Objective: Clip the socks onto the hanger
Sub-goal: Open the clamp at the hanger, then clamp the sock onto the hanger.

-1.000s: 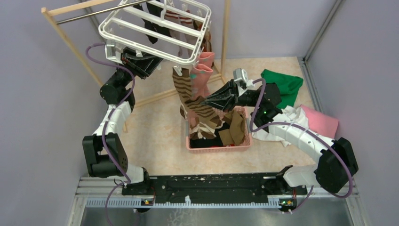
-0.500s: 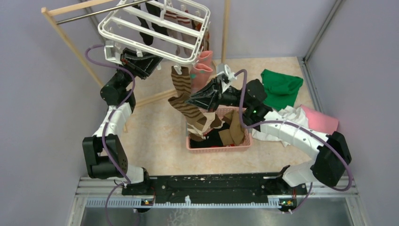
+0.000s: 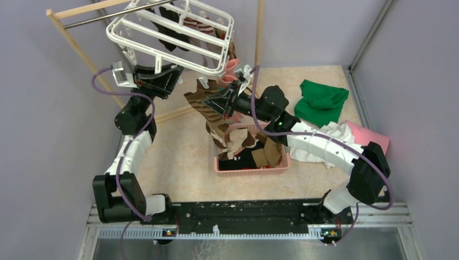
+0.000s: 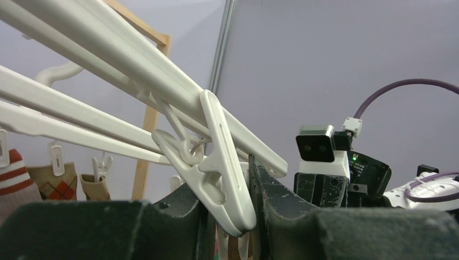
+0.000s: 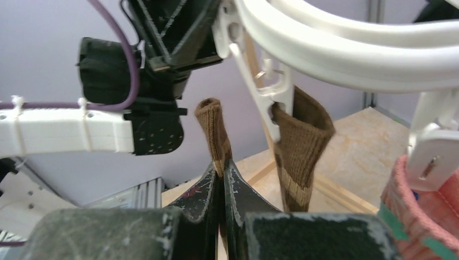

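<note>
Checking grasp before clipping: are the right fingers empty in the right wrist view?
No, the right fingers are shut on the cuff of a brown sock.

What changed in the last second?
Right gripper swung left from over the basket to the hanger, carrying the striped sock it grips. Hanger shifted slightly up-left with the left gripper, which keeps pinching a clip. Basket, cloths, rack unchanged.
</note>
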`<act>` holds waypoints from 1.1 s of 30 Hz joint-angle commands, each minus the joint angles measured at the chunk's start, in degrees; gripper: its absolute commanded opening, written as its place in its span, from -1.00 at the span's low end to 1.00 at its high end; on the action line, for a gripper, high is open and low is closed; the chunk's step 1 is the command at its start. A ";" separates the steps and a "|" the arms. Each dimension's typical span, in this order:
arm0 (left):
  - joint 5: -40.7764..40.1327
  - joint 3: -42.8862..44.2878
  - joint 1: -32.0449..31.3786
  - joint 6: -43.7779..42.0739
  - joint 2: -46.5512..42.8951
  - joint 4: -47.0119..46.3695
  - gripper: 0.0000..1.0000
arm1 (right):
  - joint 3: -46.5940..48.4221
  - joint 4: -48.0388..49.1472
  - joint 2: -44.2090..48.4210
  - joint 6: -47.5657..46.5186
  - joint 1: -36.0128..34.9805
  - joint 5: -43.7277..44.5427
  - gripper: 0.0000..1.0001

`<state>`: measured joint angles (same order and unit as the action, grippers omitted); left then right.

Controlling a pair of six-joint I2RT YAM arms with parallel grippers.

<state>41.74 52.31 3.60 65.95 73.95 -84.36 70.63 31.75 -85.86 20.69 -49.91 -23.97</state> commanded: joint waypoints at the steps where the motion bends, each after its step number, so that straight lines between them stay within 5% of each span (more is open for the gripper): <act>1: -1.43 -0.71 -0.26 -1.90 -1.88 -5.86 -0.90 | 4.46 0.29 -1.67 0.53 -1.36 6.03 -1.00; 18: -2.00 -0.39 -0.26 -1.18 0.42 -8.07 -0.91 | 11.00 3.36 -6.90 -0.83 -2.20 8.86 -1.00; 33: -2.37 0.62 -0.26 -0.15 1.68 -9.79 -0.91 | 7.36 3.71 -4.75 -3.15 -2.49 5.95 -1.00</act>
<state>40.18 51.72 3.60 64.90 75.50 -84.42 78.37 33.01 -92.49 18.48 -51.64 -17.06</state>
